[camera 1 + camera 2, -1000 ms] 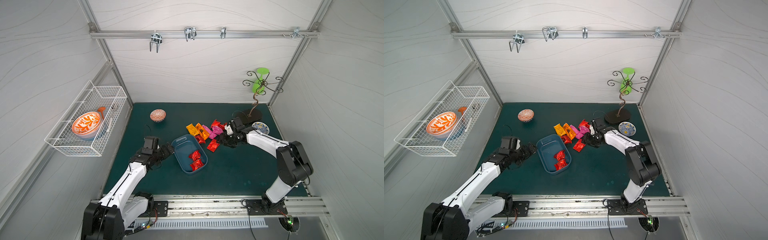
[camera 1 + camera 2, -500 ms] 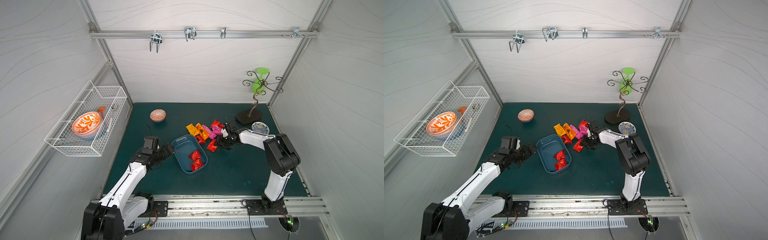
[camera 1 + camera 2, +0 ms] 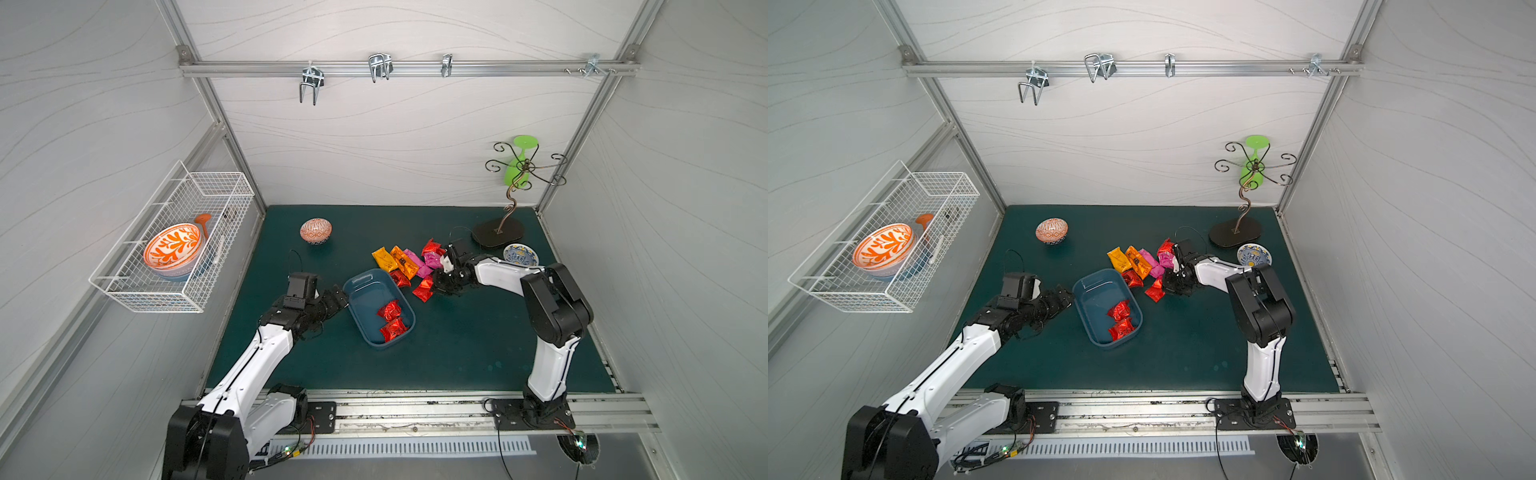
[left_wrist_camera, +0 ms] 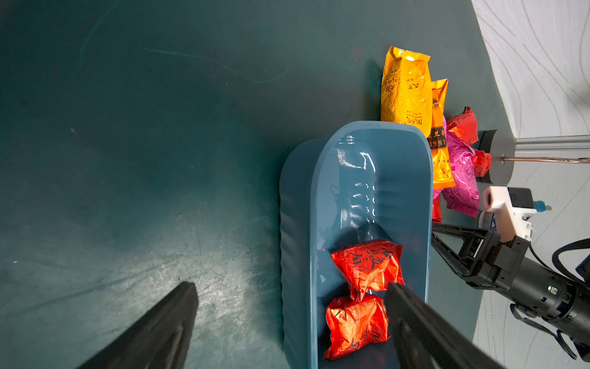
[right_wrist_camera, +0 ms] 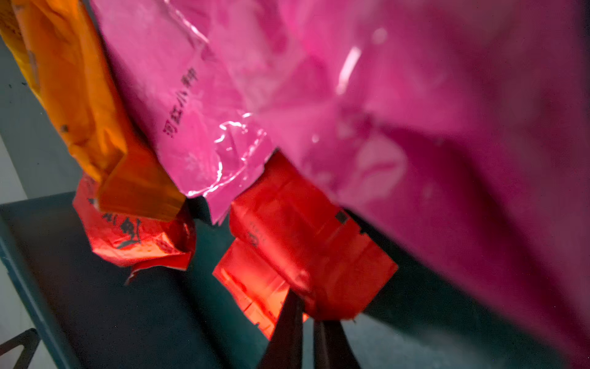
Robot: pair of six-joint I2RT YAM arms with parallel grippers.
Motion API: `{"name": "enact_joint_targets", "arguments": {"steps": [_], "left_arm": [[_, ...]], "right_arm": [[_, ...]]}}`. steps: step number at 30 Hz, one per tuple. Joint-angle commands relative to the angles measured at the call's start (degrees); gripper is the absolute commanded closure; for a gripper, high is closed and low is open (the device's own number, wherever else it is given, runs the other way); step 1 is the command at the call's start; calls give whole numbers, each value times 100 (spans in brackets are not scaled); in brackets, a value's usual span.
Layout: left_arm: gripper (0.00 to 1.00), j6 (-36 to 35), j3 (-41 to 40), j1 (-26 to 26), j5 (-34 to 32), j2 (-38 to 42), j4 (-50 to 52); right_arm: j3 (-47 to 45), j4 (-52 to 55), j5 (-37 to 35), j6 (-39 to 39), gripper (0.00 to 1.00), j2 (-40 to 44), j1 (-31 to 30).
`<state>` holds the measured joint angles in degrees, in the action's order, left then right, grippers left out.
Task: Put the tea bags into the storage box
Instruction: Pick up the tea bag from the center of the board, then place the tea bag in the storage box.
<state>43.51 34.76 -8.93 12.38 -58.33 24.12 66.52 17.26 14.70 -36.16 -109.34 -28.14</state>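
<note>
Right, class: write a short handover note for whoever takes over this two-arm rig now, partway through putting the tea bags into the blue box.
Left gripper: open, one finger inside the storage box, the other outside its wall.
Right gripper: shut on the edge of a red tea bag just beside the box.
Done: two red tea bags lie in the box.
Left: the gripped bag, plus the pile of about six orange, pink and red bags on the mat behind the box.
</note>
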Motion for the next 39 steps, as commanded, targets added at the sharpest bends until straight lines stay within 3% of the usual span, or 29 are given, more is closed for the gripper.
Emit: {"name": "enact_joint_targets", "arguments": {"steps": [1,15,22,31,39], "left_arm": [[4,-66,30,-16,-76,76,-5],[4,-65,96,-17,-147,112,3],[4,-65,145,-13,-251,95,-4],[4,101,-23,-15,-331,271,31],[3,-17,-76,-17,-582,671,254]], "right_arm": [[36,75,-175,65,100,-159,-34],[-262,610,-81,442,100,1215,-161],[184,1054,-387,610,100,1730,-950],[1354,960,-547,537,100,983,-2345],[1839,762,-608,-16,100,-27,-2689]]}}
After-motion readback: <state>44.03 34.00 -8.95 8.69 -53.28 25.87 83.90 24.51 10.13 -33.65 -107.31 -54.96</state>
